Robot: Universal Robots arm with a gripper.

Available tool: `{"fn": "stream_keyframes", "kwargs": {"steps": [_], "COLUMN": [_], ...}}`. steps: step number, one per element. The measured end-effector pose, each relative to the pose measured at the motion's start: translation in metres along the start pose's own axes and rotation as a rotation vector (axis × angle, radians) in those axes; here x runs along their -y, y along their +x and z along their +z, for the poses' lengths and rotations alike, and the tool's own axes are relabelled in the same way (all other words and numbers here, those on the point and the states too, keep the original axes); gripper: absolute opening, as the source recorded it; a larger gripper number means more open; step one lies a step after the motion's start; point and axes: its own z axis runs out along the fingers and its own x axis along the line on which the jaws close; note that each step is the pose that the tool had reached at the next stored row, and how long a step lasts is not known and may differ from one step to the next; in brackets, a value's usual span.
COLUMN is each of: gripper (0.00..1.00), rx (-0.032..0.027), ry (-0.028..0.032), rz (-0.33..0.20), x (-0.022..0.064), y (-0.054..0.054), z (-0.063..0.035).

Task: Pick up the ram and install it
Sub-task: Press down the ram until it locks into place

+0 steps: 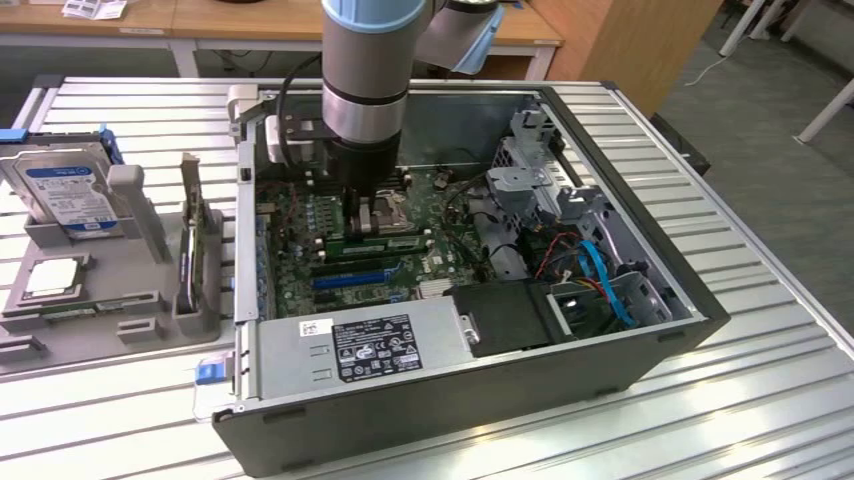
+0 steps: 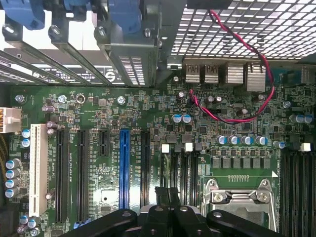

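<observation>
The ram is a thin green stick standing on edge on the motherboard, just in front of the silver CPU socket, inside the open computer case. My gripper reaches straight down into the case and sits over the ram's end toward the exterior view's left. The wrist view has the fingertips pressed together beside the CPU socket, over narrow black slots. The gripper is shut. Whether it pinches the ram or rests on it is hidden.
A blue slot and black slots lie beside the fingers. A red-and-black wire loops near the rear ports. The power supply fills the case's near side. A grey tray on the exterior view's left holds a hard drive and a square chip.
</observation>
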Motion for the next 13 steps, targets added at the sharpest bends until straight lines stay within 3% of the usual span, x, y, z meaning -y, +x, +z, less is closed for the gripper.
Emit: {"fn": "stream_keyframes", "kwargs": {"steps": [13], "gripper": [0.10], "rx": [0.0002], "ry": [0.0001], "rz": [0.000], "x": [0.0000], "y": [0.0000], "z": [0.0014]}}
